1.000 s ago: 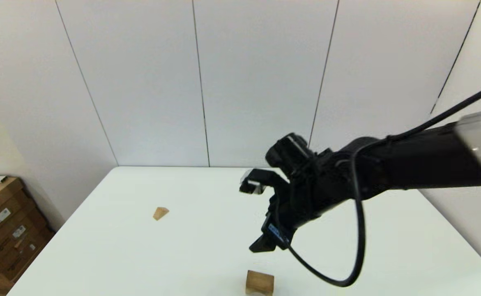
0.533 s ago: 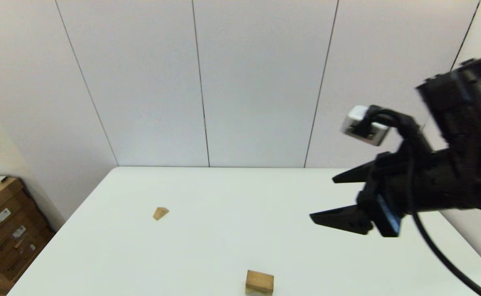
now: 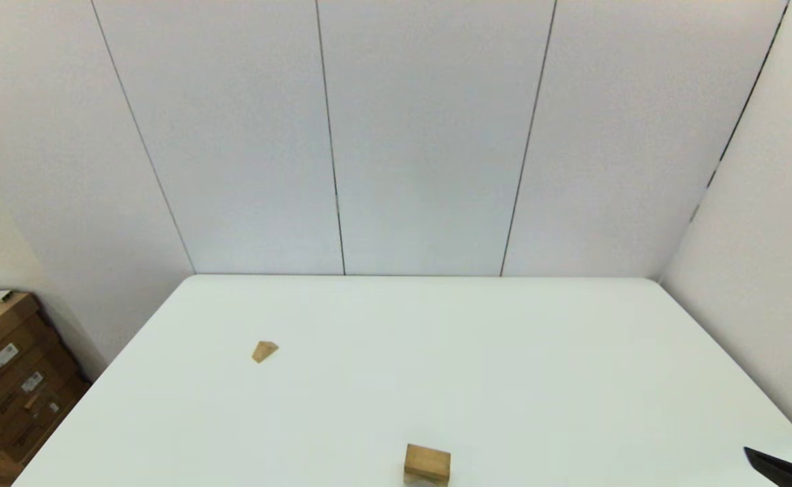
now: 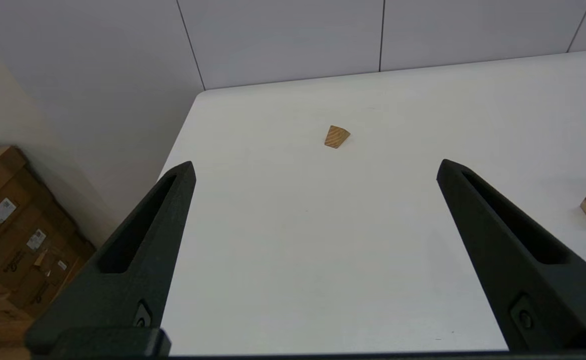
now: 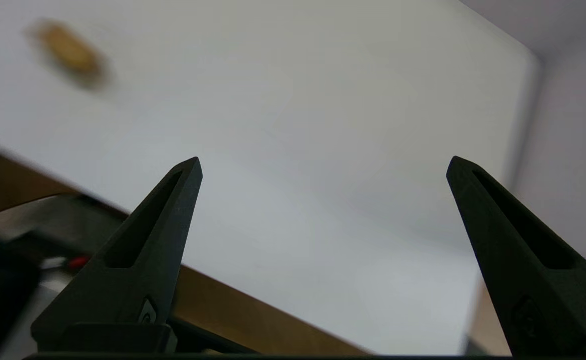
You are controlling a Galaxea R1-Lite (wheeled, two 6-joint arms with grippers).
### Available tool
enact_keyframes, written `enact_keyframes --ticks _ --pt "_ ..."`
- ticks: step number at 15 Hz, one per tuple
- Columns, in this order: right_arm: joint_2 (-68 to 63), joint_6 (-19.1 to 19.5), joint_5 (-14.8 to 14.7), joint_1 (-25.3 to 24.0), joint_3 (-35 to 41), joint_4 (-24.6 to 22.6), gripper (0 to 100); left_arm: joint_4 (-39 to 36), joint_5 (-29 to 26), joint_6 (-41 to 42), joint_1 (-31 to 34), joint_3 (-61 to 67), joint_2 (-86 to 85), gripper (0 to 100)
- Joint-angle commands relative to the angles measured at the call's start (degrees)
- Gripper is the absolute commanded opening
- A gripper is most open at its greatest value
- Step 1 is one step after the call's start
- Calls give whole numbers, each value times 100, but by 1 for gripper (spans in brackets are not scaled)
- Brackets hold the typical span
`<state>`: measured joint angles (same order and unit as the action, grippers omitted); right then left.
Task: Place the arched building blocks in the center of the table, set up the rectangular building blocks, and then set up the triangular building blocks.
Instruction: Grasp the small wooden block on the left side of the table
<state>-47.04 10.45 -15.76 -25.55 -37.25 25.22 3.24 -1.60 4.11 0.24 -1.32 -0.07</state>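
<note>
White table (image 3: 504,352), plain panel wall behind. Block stack (image 3: 427,465) bottom centre, cut off by frame, arch and bar not separable. Triangular wedge (image 3: 264,351) centre-left, lying flat. Left gripper (image 4: 315,167) spread, empty; right gripper (image 5: 323,165) spread, bottom-right corner. Risk: wedge slipping from pinch on sloped faces.

Left tool (image 4: 315,167), right tool (image 5: 323,165): matte black tapered slotted fingers, screw near base
</note>
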Motion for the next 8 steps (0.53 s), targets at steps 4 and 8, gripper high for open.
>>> enact_keyframes --ticks 4,8 --pt "3140 45 -234 2318 1713 88 100 10 -34 20 2 -9 7 100" --pt "3905 -113 -243 2599 2231 0 100 10 -34 29 2 0 7 100"
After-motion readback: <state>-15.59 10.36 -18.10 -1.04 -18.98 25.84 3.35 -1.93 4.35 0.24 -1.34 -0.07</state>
